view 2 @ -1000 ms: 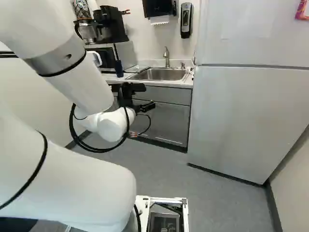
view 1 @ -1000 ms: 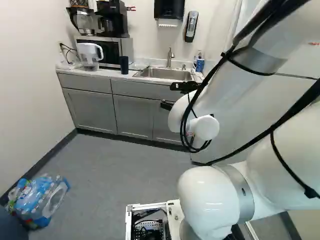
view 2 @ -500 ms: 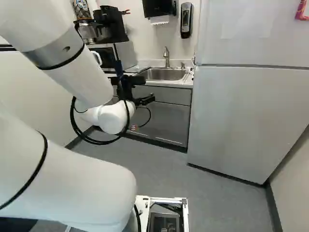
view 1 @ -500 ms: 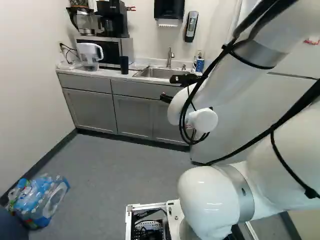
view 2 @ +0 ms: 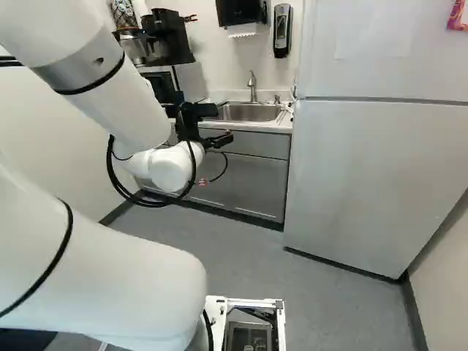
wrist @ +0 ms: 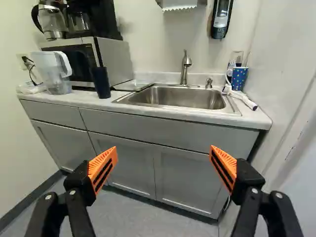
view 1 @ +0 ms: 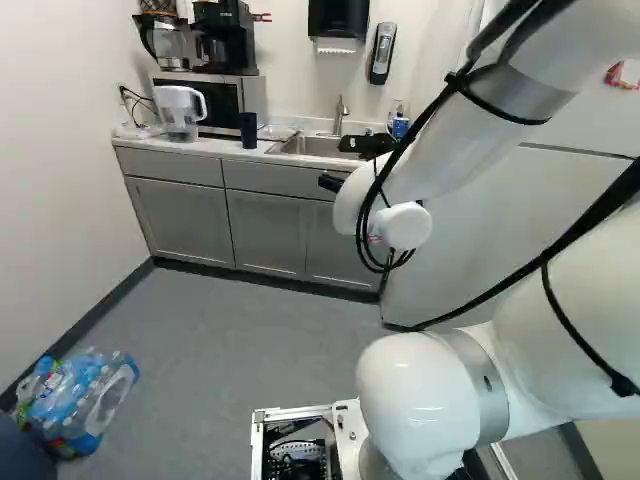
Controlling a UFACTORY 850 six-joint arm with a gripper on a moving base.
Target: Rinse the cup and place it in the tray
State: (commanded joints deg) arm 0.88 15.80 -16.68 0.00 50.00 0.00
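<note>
Before the grey cabinets [wrist: 182,175], fingers [view 2: 219,140] spread wide apart, dark cup [wrist: 101,83] on the counter [wrist: 84,99] ahead

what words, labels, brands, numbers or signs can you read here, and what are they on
No text can be read with certainty.
Dispenser: label too small to read.
Bottle pack: printed wrap, too blurred to read.
Red-edged sheet on the fridge: cut off by the view's edge, nothing readable.

the black claw [view 2: 224,125] hangs before the grey cabinets [view 2: 256,183], left of the fridge [view 2: 365,175]
</note>
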